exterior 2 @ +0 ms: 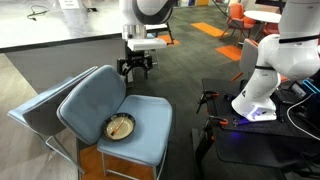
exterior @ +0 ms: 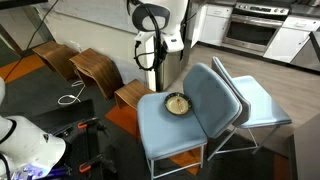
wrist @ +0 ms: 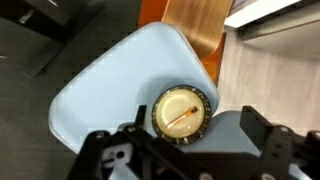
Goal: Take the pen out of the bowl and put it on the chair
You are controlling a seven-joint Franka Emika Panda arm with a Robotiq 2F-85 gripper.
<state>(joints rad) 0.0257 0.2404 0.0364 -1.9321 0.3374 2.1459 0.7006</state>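
Overhead, the Robotiq gripper [exterior 2: 137,68] hangs wide open and empty, up beside the blue-grey chair [exterior 2: 150,125], where the black-rimmed bowl [wrist: 183,113] sits on the seat holding the pen [wrist: 186,118]; a clean pick likely demands descending centred, jaws straddling the shaft crosswise.

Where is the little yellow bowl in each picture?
Exterior view: the bowl is just right of the middle, on the blue chair seat.
Exterior view: the bowl is low, left of the middle.
Wrist view: the bowl is low, right of the middle.
Shared landmark: the blue chair seat lies under it in all three.
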